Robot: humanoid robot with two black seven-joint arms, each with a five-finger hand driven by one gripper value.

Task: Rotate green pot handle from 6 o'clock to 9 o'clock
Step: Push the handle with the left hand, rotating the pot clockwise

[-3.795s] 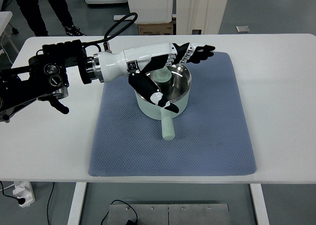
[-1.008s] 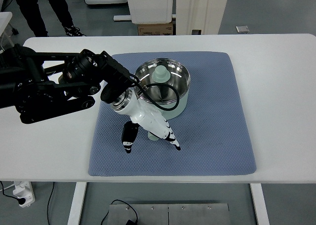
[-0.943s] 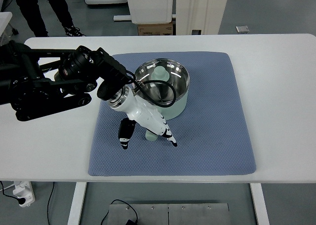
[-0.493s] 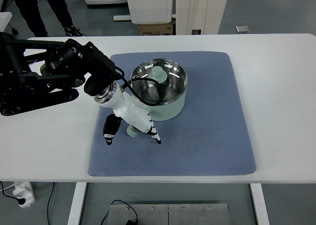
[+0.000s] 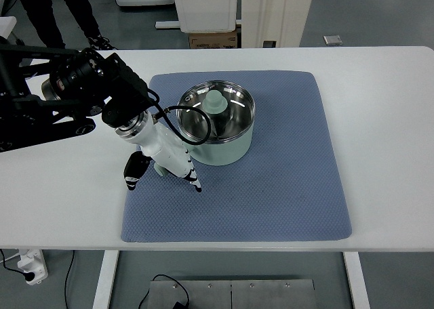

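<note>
**A:** What did the top view show at that moment?

**B:** A white table [image 5: 380, 119] filled most of the frame, with a blue quilted mat [image 5: 285, 180] laid across its middle. A pale green pot [image 5: 220, 129] with a shiny steel inside sat on the upper middle of the mat. A small pale green knob stood on top of its clear glass lid.

**A:** Where was the pot's handle?

**B:** Only a bit of the handle [image 5: 159, 169] showed, low and left of the pot body, at the mat's left edge. It pointed toward the lower left of the frame, mostly covered by the robot's hand.

**A:** And the hand?

**B:** The left hand [image 5: 163, 163], white with black fingertips, came in on a black arm [image 5: 61, 99] from the left edge. Its fingers [image 5: 193, 181] lay on one side of the handle and the thumb [image 5: 133, 171] on the other, open around it.

**A:** Anything else?

**B:** A person's dark legs [image 5: 61, 14] stood beyond the table, at the upper left.
</note>
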